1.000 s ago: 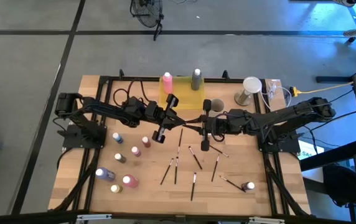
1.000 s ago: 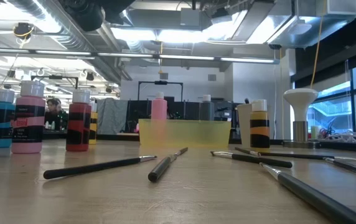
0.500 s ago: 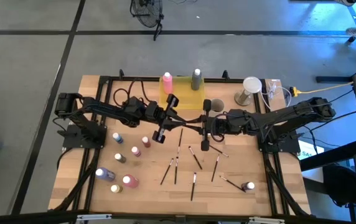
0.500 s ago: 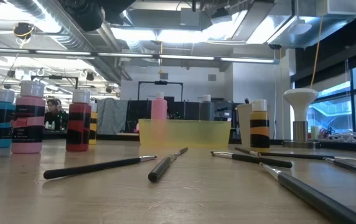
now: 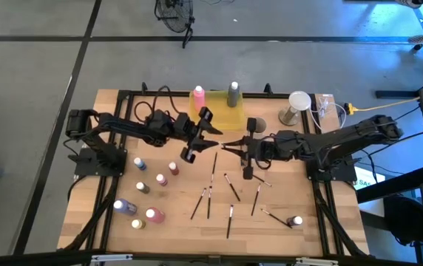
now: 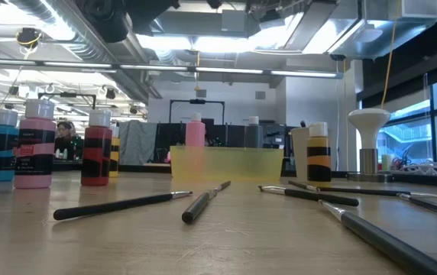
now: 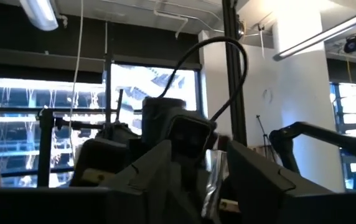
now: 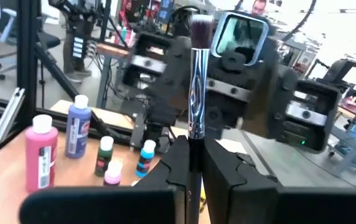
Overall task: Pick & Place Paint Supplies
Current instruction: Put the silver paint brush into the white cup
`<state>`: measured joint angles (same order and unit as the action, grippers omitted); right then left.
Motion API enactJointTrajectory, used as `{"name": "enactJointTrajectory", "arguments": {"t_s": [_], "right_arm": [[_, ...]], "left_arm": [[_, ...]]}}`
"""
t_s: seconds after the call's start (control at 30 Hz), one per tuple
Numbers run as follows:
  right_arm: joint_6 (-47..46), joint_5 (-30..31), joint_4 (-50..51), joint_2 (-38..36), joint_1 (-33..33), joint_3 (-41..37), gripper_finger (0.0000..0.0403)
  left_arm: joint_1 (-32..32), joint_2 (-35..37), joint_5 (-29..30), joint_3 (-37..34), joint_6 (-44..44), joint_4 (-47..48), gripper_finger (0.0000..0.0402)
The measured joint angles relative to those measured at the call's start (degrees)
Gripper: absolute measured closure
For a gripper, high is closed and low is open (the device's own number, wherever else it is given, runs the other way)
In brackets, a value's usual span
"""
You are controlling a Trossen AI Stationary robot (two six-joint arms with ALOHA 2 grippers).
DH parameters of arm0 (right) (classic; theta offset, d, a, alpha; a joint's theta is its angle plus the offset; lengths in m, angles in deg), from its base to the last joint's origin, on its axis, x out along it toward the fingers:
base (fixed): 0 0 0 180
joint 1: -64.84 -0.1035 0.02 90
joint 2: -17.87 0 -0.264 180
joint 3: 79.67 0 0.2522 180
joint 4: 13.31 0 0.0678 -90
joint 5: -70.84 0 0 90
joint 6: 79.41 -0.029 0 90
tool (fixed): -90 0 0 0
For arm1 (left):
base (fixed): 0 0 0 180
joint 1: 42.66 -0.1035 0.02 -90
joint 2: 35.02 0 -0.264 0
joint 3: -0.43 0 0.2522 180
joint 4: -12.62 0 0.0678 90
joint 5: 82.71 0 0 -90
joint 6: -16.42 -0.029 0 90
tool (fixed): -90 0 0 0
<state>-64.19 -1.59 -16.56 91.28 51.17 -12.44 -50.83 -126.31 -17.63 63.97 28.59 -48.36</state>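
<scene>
High view: right gripper [image 5: 239, 147] clamped on silver-ferruled dark-bristled brush [image 8: 196, 68] near translucent yellow tray [image 5: 220, 117], left gripper [image 5: 213, 135] half-parted, empty; risk of drop if grip slackens.

- High cam sits straight overhead and takes in the whole tabletop [image 5: 123, 229], with the yellow tray [image 5: 215, 117] at its far edge.
- Low cam sits right at tabletop height on the side opposite the tray, looking level across at it, brushes close up in front. It shares that tray and the pink bottle [image 6: 195, 131] with the overhead.
- Left wrist cam tilts up above the tray toward the ceiling, facing the other arm.
- Right wrist cam looks past a held brush [image 8: 196, 93] at the left arm and the bottles beyond the tray's left.
</scene>
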Motion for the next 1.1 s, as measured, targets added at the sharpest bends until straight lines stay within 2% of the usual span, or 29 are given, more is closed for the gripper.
{"name": "enactJointTrajectory", "arguments": {"t_s": [0.33, 0.57, 0.87, 1.1], "right_arm": [[-5.3, 12.2, 14.2, -8.9, -3.9, 0.0, 0.0380], [-12.1, 21.8, 27.8, -20.4, -6.1, 0.0, 0.0381], [-19.0, 23.1, 44.9, -37.6, -6.7, 0.0, 0.0381], [-29.1, 28.9, 60.8, -48.2, -6.6, -0.2, 0.0381]], "left_arm": [[-7.3, 0.0, -9.8, 0.0, 6.8, 0.0, 0.0239], [-9.4, 0.0, -13.5, 0.0, 8.1, 1.2, 0.0256], [-9.4, 0.0, -13.6, 0.0, 5.7, 3.0, 0.0265], [-9.4, 0.0, -13.7, 0.0, 5.6, 4.1, 0.0265]]}}
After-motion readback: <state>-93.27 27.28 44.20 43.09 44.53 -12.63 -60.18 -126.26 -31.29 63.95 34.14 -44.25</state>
